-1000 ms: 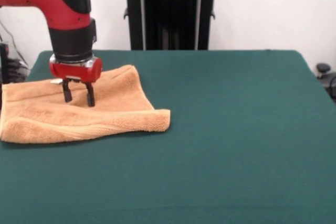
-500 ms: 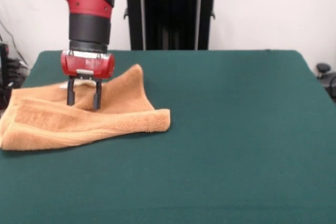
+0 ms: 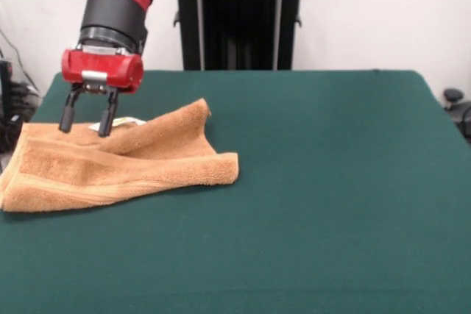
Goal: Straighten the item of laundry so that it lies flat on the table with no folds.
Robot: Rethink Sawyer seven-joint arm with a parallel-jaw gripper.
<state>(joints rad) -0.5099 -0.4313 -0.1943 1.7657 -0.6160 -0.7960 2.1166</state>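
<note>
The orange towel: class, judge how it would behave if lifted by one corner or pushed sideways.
The towel would probably droop limply: it already lies in soft folds. Pushed, it would likely bunch, since terry should cling to the felt-like table. It looks light and unbreakable.

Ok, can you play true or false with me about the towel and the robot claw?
1. The towel lies perfectly flat. False: a raised fold runs across its top toward the right corner.
2. The claw is open. True: its two fingers stand apart with nothing between them.
3. The towel sits on the right side of the table in this view. False: it is on the left side, reaching the left edge.
4. The table is green. True.
5. The claw is gripping the towel. False: it hangs at the towel's back edge, gripping nothing.
</note>
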